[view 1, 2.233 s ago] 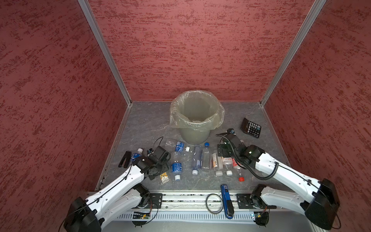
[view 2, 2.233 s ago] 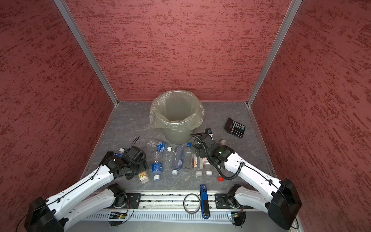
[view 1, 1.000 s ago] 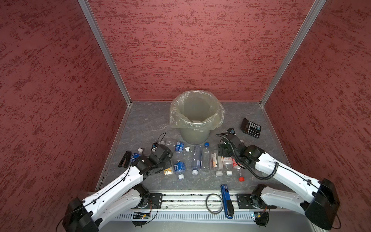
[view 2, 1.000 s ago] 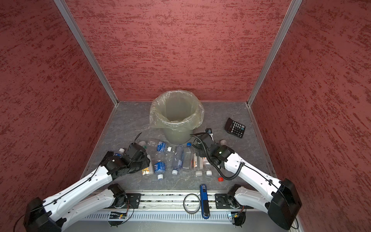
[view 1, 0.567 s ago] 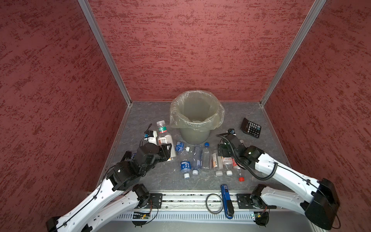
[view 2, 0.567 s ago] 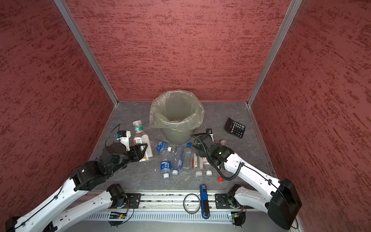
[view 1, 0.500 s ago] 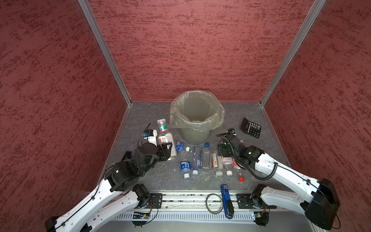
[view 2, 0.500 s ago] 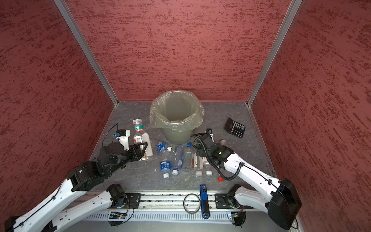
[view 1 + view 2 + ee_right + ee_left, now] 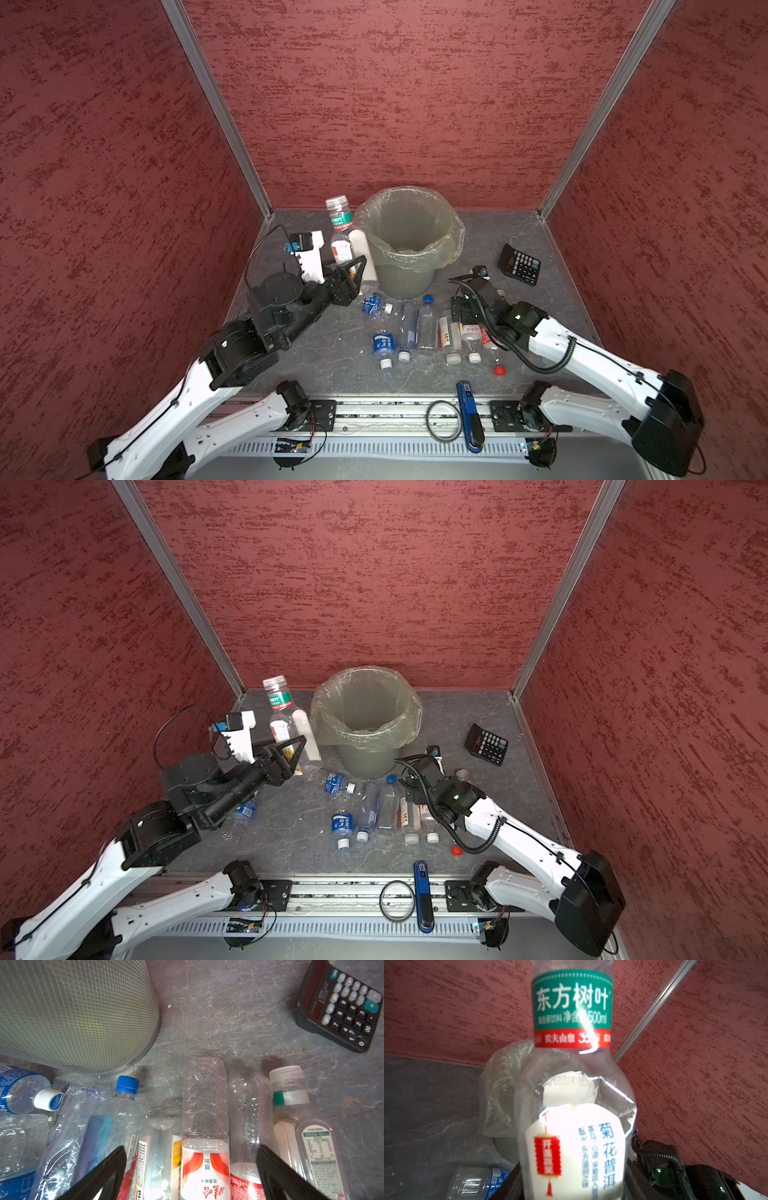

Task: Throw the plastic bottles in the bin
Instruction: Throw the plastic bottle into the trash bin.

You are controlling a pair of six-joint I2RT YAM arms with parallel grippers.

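The left gripper (image 9: 349, 266) was raised off the surface (image 9: 324, 357), its jaws closed around the lower body of a clear tea bottle (image 9: 341, 248) with a green-and-red neck band and a white label. The bottle stood cap-up out of the gripper, leaning a little, and filled the middle third or so of the left wrist view. How firm that hold was could not be told. The bag-lined bin (image 9: 405, 278) stood just beside this gripper, on its right and slightly ahead. The tea bottle was outside the bin, next to the rim. The right gripper (image 9: 191, 1148) hung low with its jaws spread wide and held nothing. Below it lay a row of plastic bottles (image 9: 419, 332), side by side on the surface. Its two fingers (image 9: 108, 1169) straddled a red-and-white labelled bottle (image 9: 204, 1167) and a red-labelled bottle (image 9: 247, 1186) touching it. The foot of the bin lay ahead of this gripper and to its left. The black calculator (image 9: 519, 264) lay ahead and to its right, apart from the bottles.
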